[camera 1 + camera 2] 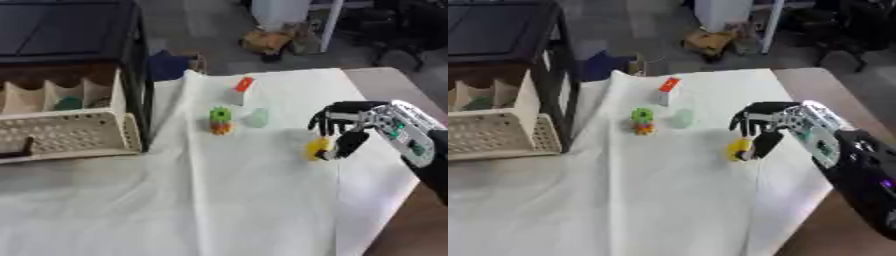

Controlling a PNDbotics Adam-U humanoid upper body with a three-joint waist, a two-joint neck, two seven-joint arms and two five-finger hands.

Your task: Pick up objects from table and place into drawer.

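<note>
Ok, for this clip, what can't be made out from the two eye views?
- Small yellow object: the right hand, fingers curled round it, covers its right side in both views; its shape is unclear.
- Left hand: in neither view.
- Dark green thing in the beige perforated drawer: too blurred to identify; the beige dividers partly hide it in the right eye view.
- Pale green translucent object on the white cloth: too faint to identify.
</note>
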